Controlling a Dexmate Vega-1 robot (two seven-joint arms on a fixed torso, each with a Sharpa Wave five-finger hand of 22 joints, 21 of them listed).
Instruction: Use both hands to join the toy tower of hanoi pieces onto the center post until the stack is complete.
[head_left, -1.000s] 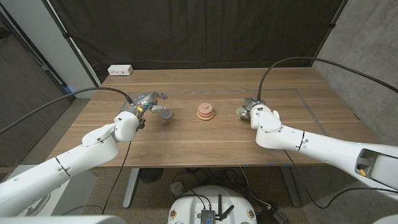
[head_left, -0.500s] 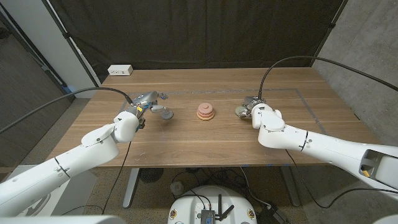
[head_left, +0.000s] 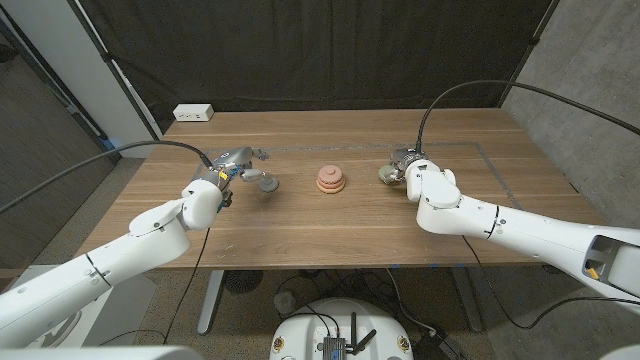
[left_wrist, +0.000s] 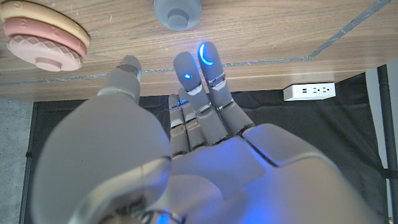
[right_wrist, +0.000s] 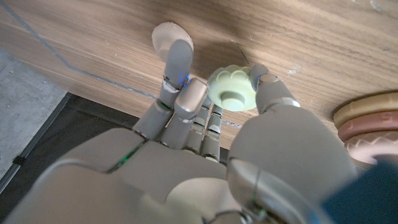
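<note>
A stack of pink and orange rings sits on the post at the table's middle, and shows also as the stack and the stack. My right hand is just right of it and pinches a pale green scalloped piece between thumb and fingers; the green piece casts a shadow on the wood. A grey round piece lies left of the stack. My left hand hovers beside it, fingers straight and holding nothing, their tips close to the grey piece.
A white power strip lies at the table's back left corner. A thin tape line runs across the right part of the wooden table. A black curtain hangs behind.
My right hand has shifted a little away from the front edge, taking the green piece with it. The left hand, grey piece and stack stay where they were.
</note>
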